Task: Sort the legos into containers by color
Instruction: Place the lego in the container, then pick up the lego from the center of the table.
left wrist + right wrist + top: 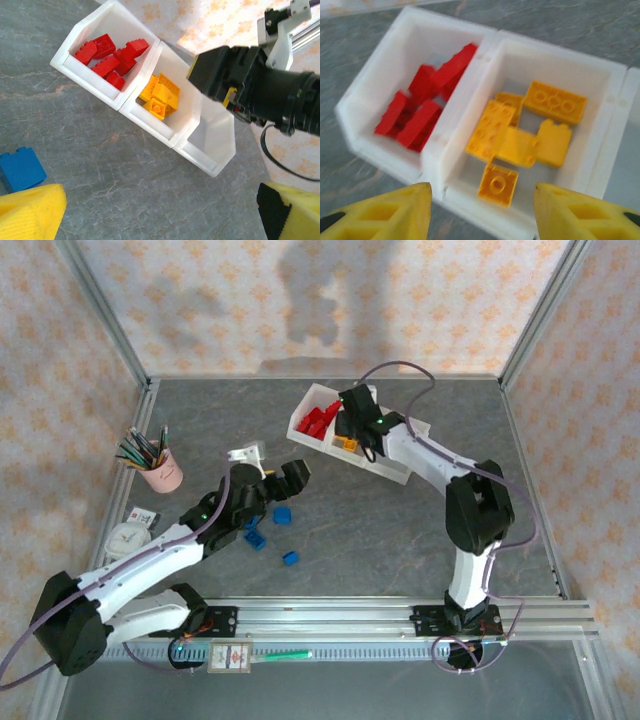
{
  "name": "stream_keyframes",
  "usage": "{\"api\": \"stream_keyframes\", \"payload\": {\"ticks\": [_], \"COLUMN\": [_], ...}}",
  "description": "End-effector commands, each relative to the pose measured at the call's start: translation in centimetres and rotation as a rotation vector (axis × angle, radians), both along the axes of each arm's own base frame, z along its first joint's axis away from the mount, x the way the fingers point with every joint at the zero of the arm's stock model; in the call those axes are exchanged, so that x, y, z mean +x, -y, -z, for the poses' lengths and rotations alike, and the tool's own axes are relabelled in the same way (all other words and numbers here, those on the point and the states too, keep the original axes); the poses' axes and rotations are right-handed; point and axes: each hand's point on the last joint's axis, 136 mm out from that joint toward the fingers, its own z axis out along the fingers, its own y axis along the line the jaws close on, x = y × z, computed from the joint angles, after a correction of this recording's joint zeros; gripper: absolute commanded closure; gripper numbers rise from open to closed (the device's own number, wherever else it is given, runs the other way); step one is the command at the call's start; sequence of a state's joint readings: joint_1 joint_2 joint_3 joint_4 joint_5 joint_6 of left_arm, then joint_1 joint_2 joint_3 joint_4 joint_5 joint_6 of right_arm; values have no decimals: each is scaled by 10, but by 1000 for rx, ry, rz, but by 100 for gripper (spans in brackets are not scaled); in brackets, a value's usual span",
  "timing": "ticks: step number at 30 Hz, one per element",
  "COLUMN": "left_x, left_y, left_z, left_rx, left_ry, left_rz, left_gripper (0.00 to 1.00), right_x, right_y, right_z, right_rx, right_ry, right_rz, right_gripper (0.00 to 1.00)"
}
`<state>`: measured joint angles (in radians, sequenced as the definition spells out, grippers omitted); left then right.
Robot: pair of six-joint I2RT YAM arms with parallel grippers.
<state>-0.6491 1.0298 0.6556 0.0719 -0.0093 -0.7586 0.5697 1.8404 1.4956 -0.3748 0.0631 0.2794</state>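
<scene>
Legos [512, 145] in yellow lie under the right jaws — parted, empty — in the tray's [455, 150] middle compartment; left jaws gape empty near blue bricks [283, 514] on the table [400, 540]. Likely light, rigid, slick: pinch flat sides.

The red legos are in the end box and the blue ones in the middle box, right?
Not quite. The red legos are in the end box of the tray, but the middle box holds yellow-orange legos, as the right wrist view shows. The blue legos lie on the table.
</scene>
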Motion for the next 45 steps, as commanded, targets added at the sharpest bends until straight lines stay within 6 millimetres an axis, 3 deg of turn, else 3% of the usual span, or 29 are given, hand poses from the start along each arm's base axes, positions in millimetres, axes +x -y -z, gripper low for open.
{"api": "stream_keyframes", "payload": {"ticks": [1,5,15,21,26,33,45], "left_x": [-8,-20,-45,-56,-62,-69,-70], "left_y": [-20,-35,-68,-82,-94,-105,-111], "left_z": [7,14,29,31,31,31,30], "left_rx": [17,24,45,33,35,15,14], "left_ry": [-7,-18,-55,-57,-57,-50,-37], "left_rz": [-52,-84,-162,-204,-245,-281,-305], "left_gripper": [1,1,1,1,1,1,1], "right_x": [-28,-58,-126,-146,-144,-121,-85], "right_y": [-15,-32,-86,-123,-148,-173,-176], "right_z": [-12,-5,37,60,73,91,117], "right_rx": [56,61,68,74,61,-2,-91], "right_ry": [4,-18,-110,-154,-158,-137,-136], "right_rz": [-46,-110,-244,-309,-340,-365,-337], "right_gripper": [43,41,35,30,26,25,36]}}
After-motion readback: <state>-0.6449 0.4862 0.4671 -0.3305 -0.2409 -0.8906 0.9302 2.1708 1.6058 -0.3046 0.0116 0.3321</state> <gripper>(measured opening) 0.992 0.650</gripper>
